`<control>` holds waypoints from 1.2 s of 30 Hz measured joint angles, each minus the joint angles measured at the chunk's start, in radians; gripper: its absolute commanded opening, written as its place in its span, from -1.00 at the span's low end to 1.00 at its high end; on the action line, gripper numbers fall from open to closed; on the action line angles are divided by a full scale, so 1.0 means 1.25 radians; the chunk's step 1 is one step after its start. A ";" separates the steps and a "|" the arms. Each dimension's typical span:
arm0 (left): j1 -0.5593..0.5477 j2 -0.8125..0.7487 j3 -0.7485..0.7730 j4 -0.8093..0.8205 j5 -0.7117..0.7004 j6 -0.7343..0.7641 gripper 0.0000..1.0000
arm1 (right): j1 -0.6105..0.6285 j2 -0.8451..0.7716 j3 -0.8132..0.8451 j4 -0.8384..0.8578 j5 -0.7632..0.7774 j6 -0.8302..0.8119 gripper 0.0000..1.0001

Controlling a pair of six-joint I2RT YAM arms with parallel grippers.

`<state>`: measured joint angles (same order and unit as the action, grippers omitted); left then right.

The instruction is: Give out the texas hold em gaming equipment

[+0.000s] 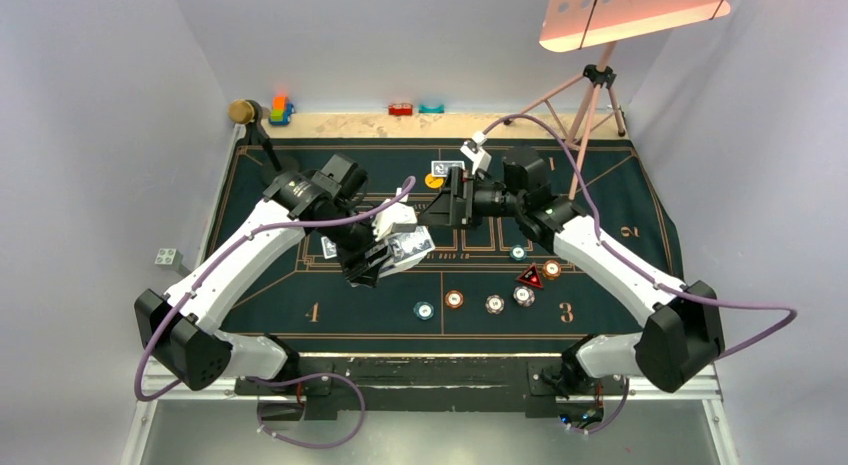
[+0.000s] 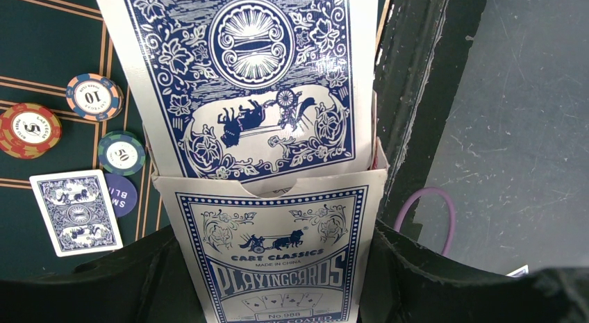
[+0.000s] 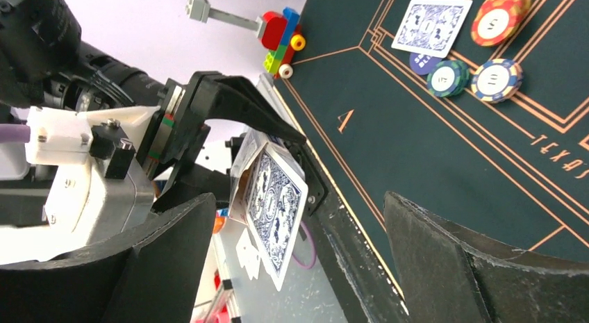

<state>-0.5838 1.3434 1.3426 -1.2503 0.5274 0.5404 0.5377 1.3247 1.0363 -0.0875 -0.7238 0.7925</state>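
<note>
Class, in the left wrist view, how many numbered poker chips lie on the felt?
3: the 10 chip farthest up, the 5 chip at the left edge, the 50 chip by the face-down card's top right corner. The card box may hide others.

green felt mat (image 1: 370, 317), toy blocks (image 1: 281, 109), tripod (image 1: 598, 77)

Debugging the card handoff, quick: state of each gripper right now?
Left gripper: partly open, holding the card box, with cards sticking out of its open top.
Right gripper: open, holding nothing.
</note>
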 measured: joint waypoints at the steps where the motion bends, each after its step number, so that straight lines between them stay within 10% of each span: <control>1: 0.000 0.000 0.000 0.000 0.000 0.000 -1.00 | 0.007 0.003 0.000 0.004 -0.004 0.000 0.91; 18: 0.000 0.004 0.012 0.002 -0.003 -0.005 -1.00 | 0.058 0.072 0.003 -0.005 -0.023 -0.001 0.07; 36: 0.000 0.004 0.012 0.006 -0.002 -0.005 -1.00 | 0.036 0.015 0.041 -0.116 0.025 -0.050 -0.14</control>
<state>-0.5838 1.3479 1.3579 -1.2430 0.5251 0.5346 0.5831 1.3430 1.0874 -0.2321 -0.6922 0.7303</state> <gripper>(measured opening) 0.693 0.462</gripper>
